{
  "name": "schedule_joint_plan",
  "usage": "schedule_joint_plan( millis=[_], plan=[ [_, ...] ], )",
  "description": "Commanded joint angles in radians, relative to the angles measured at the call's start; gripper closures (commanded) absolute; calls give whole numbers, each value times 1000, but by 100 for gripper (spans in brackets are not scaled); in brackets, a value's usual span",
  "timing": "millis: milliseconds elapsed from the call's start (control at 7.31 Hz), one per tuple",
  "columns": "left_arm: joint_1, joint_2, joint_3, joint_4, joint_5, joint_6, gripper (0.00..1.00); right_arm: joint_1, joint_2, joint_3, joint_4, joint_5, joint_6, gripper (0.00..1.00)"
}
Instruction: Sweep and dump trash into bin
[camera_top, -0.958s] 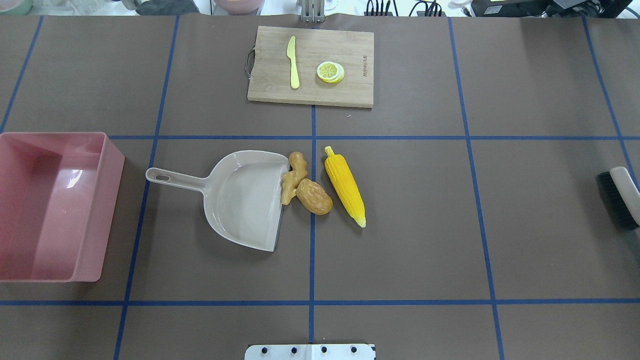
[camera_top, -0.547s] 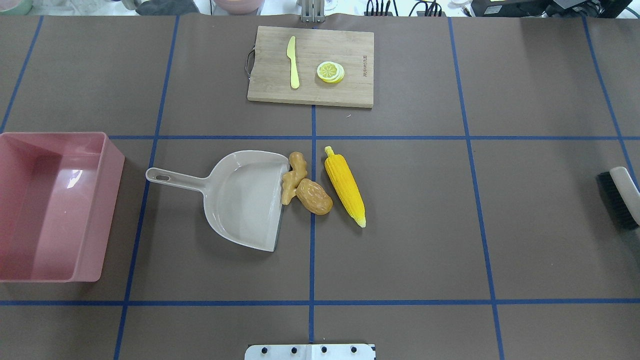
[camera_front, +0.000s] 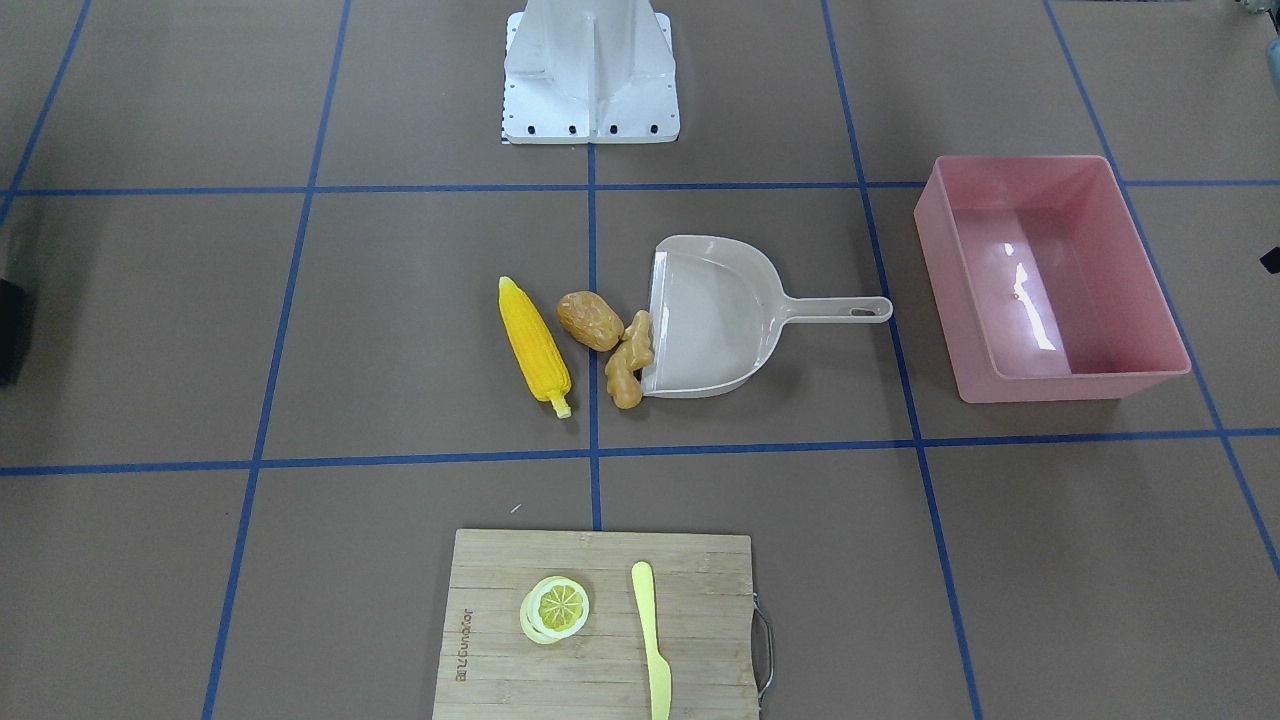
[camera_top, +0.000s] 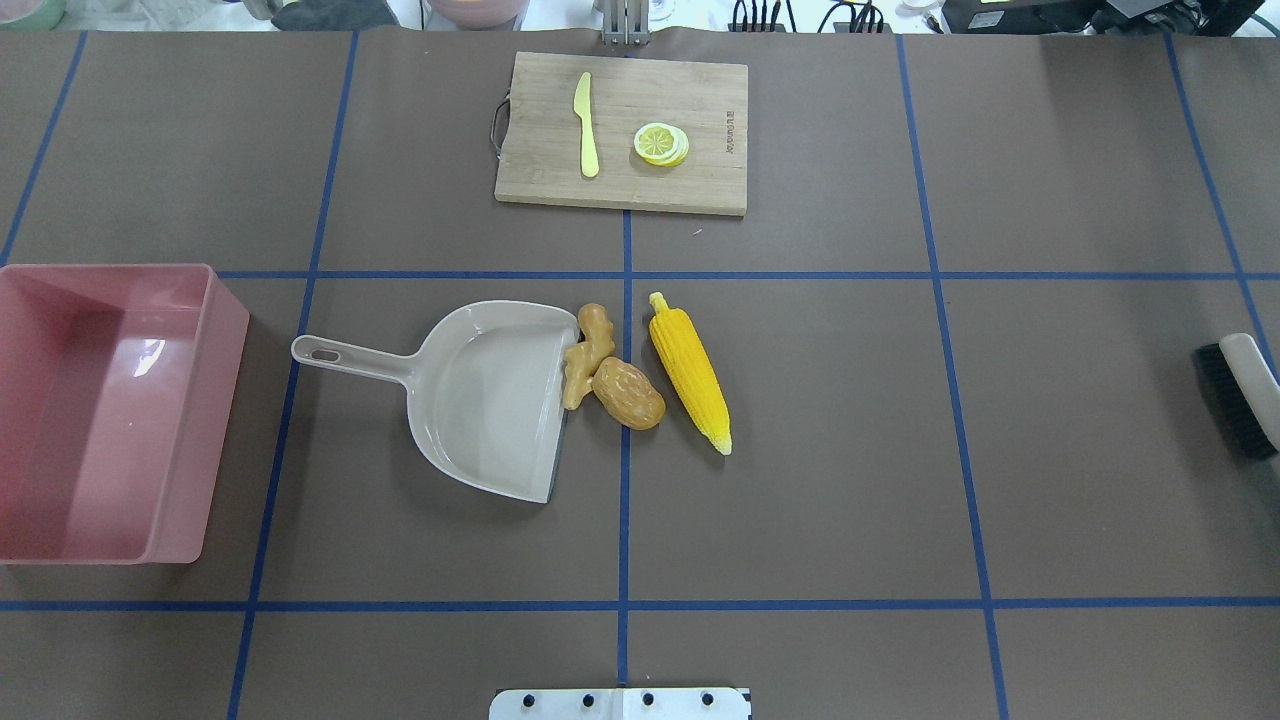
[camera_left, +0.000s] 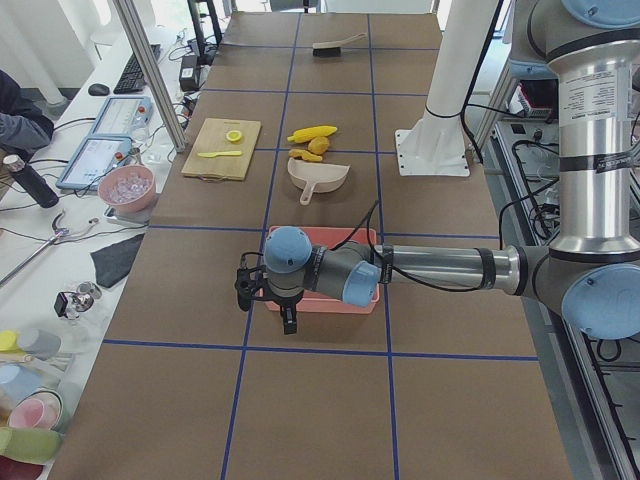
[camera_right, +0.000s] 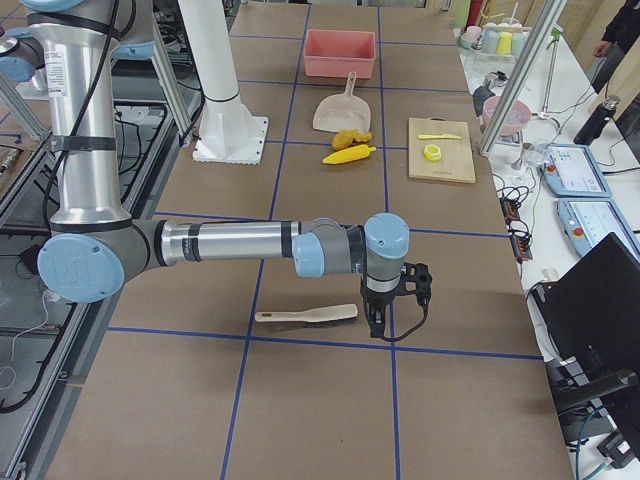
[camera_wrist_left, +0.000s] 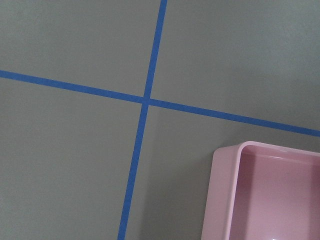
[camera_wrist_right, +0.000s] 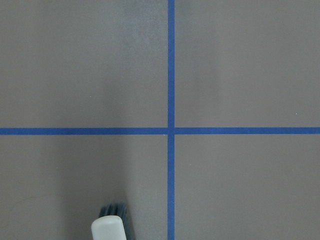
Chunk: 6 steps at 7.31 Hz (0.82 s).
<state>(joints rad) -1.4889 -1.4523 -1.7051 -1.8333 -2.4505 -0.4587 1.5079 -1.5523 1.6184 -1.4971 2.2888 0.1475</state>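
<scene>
Brown counter (camera_top: 900, 480): trash (camera_top: 628, 394) looks light, hard, rollable; take the dustpan (camera_top: 490, 395) by its handle. Cannot tell if left end effector (camera_left: 289, 320) or right end effector (camera_right: 378, 322) is open.

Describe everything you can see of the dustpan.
The dustpan is one piece of glossy beige plastic: a rounded, walled scoop and a long handle with a hang hole. It lies flat on the table, empty, mouth toward the robot's right, handle pointing toward the bin. Only the ginger root touches its lip.
</scene>
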Motion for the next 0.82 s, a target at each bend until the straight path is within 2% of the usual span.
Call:
schedule_joint_plan(
  millis=[0, 137, 274, 411, 547, 684],
  plan=[
    [-10, 12, -37, 34, 10, 2, 1, 0, 0, 0, -2, 3, 1, 0],
    [-13, 35, -39, 31, 15, 2, 1, 0, -3, 1, -2, 9, 1, 0],
    [-14, 56, -47, 23, 57, 3, 1, 0, -3, 0, -2, 29, 0, 0],
    [-22, 111, -101, 23, 70, 3, 1, 0, -3, 1, -2, 47, -3, 0],
    [-24, 125, -106, 19, 111, 3, 1, 3, -15, 15, 0, 47, -2, 0],
    [-24, 133, -116, 16, 110, 2, 1, 3, -17, 35, 0, 46, 4, 0]
  ],
)
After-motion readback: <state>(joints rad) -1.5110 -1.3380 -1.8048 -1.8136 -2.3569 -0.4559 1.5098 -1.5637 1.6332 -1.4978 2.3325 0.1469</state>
